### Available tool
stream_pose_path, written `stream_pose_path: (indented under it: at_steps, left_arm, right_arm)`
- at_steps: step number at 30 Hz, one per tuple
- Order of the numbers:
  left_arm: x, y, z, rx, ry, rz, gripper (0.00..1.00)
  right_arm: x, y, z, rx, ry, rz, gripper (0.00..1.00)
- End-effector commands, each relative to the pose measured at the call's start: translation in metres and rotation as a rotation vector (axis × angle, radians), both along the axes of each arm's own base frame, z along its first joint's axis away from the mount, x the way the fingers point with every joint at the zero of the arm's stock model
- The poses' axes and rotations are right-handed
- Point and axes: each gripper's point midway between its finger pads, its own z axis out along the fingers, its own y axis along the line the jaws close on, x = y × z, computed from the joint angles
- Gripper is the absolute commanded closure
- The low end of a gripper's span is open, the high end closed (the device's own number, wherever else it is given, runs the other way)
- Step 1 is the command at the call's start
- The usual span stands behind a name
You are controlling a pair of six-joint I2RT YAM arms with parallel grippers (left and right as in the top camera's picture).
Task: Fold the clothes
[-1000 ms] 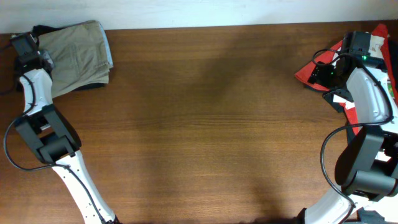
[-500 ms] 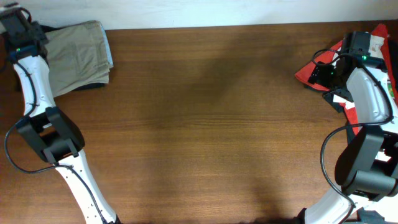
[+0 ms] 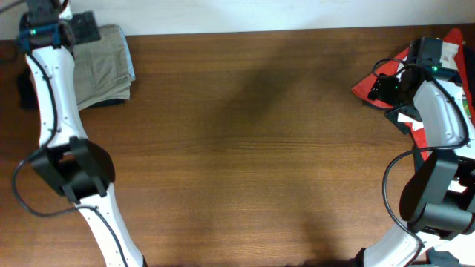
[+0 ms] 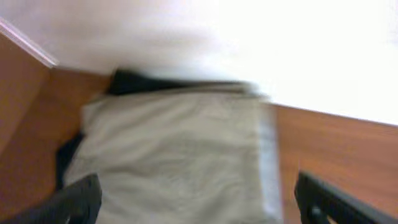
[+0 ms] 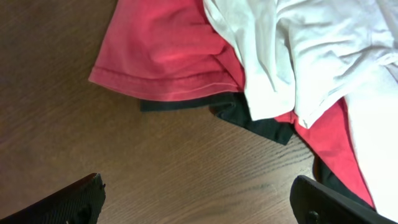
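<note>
The clothes, a pair of khaki trousers (image 3: 106,65), lie folded in a compact rectangle at the table's far-left corner. In the left wrist view the trousers (image 4: 180,149) fill the middle, with a black garment (image 4: 140,81) showing under their far edge. My left gripper (image 3: 82,30) hovers above their back edge. It is open, its dark fingertips (image 4: 74,202) wide apart and holding nothing. My right gripper (image 5: 199,205) is open over bare wood, just short of a red cloth (image 5: 168,56), and shows in the overhead view as the right gripper (image 3: 380,87).
A heap at the far right holds the red cloth (image 3: 378,74), a white T-shirt (image 5: 298,50) and a black garment (image 5: 249,118). The wooden table (image 3: 245,148) ends at a white wall along the back (image 4: 280,50).
My left gripper has opened and swung back and to the right over the trousers, which stay folded on the table. The right arm has not moved.
</note>
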Motion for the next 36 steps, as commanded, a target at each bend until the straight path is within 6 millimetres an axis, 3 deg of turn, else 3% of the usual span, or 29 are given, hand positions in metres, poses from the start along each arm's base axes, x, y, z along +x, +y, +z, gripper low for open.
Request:
stream_pose_path:
  at_steps: [1, 3, 5, 11, 15, 20, 24, 30, 36]
  left_arm:
    - [-0.042, -0.094, 0.088, -0.181, -0.098, -0.285, 0.01]
    - [-0.066, -0.122, 0.104, -0.232, -0.083, -0.358, 0.01]
    - [-0.083, -0.133, 0.111, -0.24, -0.061, -0.374, 0.01]
    - [-0.146, -0.142, 0.126, -0.261, 0.039, -0.367, 0.01]
    - [-0.194, -0.147, 0.151, -0.223, 0.038, -0.404, 0.01]
    - [-0.253, -0.163, 0.189, -0.248, -0.022, -0.455, 0.01]
    - [-0.319, -0.175, 0.221, -0.24, -0.102, -0.485, 0.01]
    - [-0.383, -0.182, 0.259, -0.18, -0.262, -0.505, 0.01]
    - [-0.444, -0.188, 0.282, -0.127, -0.403, -0.522, 0.01]
  right_arm:
    - [0.003, -0.003, 0.005, -0.008, -0.013, -0.015, 0.01]
    - [0.003, -0.003, 0.005, -0.008, -0.013, -0.015, 0.01]
    - [0.003, -0.003, 0.005, -0.008, -0.014, -0.015, 0.01]
    - [0.003, -0.003, 0.005, -0.008, -0.014, -0.015, 0.01]
    - [0.003, -0.003, 0.005, -0.008, -0.013, -0.015, 0.01]
    - [0.003, -0.003, 0.005, -0.008, -0.013, -0.015, 0.01]
    - [0.003, -0.003, 0.005, -0.008, -0.013, -0.015, 0.01]
    - [0.003, -0.003, 0.005, -0.008, -0.013, -0.015, 0.01]
    - [0.003, -0.003, 0.005, -0.008, -0.014, -0.015, 0.01]
